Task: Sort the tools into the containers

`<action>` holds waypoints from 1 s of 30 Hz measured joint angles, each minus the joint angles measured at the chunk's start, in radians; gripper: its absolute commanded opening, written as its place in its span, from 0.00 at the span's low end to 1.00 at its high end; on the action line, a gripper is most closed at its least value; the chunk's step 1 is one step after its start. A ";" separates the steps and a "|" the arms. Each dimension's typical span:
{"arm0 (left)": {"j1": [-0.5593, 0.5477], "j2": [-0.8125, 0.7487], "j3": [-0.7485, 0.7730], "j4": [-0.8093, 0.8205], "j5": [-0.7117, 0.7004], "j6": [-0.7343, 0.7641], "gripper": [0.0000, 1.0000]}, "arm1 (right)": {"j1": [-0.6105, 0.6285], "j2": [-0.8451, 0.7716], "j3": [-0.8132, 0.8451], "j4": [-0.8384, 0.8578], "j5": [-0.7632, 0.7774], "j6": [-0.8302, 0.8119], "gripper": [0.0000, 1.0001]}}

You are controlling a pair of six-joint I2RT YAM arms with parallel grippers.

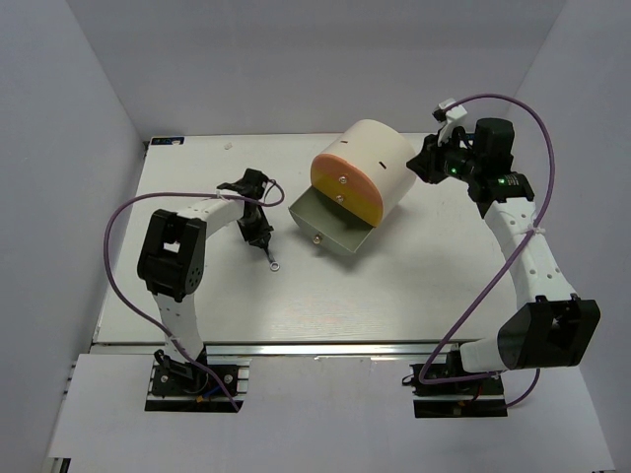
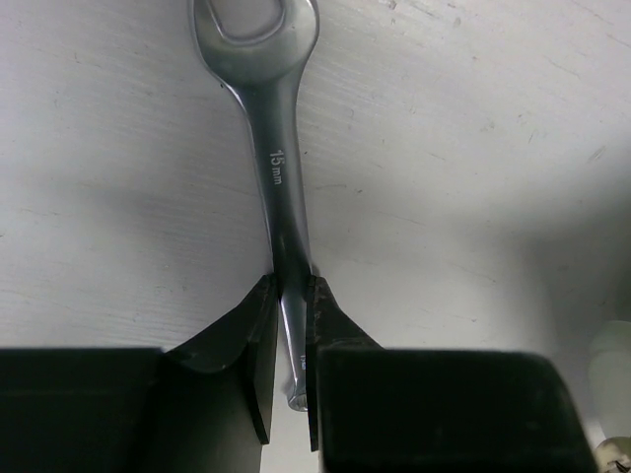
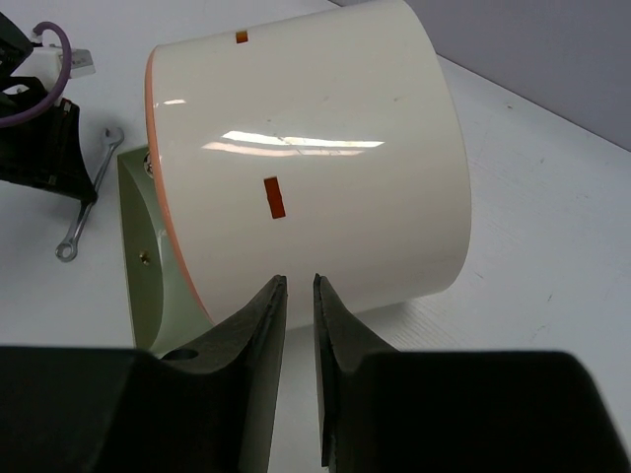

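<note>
The silver wrench (image 1: 270, 259) lies flat on the white table, marked 15 mm in the left wrist view (image 2: 281, 177). My left gripper (image 1: 258, 235) is shut on its shaft near one end (image 2: 292, 284); the ring end points away. The cream drum cabinet (image 1: 383, 158) has an orange front (image 1: 345, 187), and its grey drawer (image 1: 330, 229) is pulled out toward the wrench. My right gripper (image 1: 426, 164) hovers to the right of the cabinet (image 3: 325, 177), jaws (image 3: 300, 284) almost together with nothing between them. No screwdrivers are in view.
The right wrist view shows the open drawer's side (image 3: 148, 256), the wrench (image 3: 84, 212) and the left gripper's fingers (image 3: 54, 148) beyond the cabinet. White walls enclose the table (image 1: 414, 286) at the back and sides.
</note>
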State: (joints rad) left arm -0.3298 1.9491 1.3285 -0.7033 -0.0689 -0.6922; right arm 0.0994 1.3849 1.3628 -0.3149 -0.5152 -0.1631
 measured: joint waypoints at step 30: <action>-0.012 0.077 0.099 -0.113 -0.069 0.110 0.24 | -0.015 -0.018 -0.035 0.027 -0.004 0.025 0.23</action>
State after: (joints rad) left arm -0.3416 2.0258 1.4277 -0.8162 -0.1375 -0.5819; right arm 0.0845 1.3674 1.3273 -0.2874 -0.5194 -0.1379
